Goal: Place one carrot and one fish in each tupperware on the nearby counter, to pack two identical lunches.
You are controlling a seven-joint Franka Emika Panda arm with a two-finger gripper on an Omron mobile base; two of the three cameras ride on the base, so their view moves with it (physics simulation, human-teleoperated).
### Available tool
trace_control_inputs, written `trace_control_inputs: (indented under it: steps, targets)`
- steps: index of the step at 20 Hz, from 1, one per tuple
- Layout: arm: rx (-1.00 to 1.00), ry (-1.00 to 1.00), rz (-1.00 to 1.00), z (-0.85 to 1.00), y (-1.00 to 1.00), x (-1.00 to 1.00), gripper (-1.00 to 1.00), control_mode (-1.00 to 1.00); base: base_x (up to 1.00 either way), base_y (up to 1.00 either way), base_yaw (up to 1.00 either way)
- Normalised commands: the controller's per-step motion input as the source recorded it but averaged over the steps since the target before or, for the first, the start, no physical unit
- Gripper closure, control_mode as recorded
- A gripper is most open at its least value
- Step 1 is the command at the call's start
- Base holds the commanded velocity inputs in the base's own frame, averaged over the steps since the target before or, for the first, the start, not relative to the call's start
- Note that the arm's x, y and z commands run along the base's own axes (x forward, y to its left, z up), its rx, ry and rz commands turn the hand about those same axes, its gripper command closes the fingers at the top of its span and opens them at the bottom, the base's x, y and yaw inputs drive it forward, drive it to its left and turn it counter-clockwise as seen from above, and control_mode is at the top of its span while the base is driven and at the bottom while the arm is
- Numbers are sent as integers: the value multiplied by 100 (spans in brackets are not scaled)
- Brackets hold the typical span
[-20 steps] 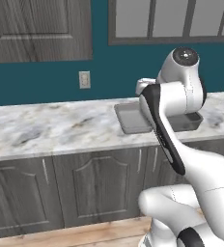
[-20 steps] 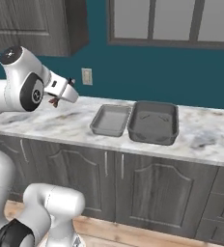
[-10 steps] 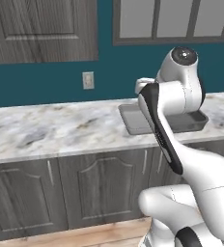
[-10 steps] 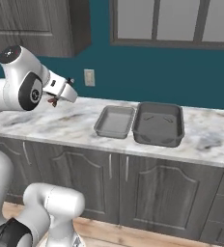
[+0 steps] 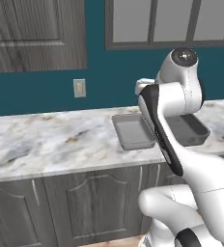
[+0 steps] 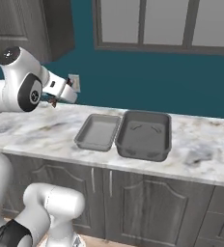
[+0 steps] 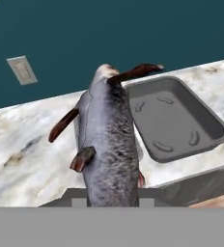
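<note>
Gripper (image 6: 52,102) clenched around fish (image 7: 109,140), seen clearly from hand view alone.

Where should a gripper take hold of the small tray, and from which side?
Probably by the flared rim of the small tray, from above, on the side away from the larger tray: that rim stands free and thin enough to pinch.

2 trays (image 6: 98,131) side by side on counter (image 6: 201,154), fish (image 7: 109,140) above
</note>
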Motion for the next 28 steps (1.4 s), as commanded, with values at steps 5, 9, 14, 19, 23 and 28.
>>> trace_control_inputs:
  steps: [5,9,14,19,23,28]
  targets:
    - [0,0,0,0,0,0,100,100,66,-45,0]
    - [0,0,0,0,0,0,100,100,86,-8,0]
    - [0,0,0,0,0,0,100,100,80,0,0]
    - [0,0,0,0,0,0,100,100,38,0,0]
    - [0,11,0,-21,0,0,100,-100,0,0,0]
    - [0,15,12,-39,8,-18,100,-100,0,0,0]
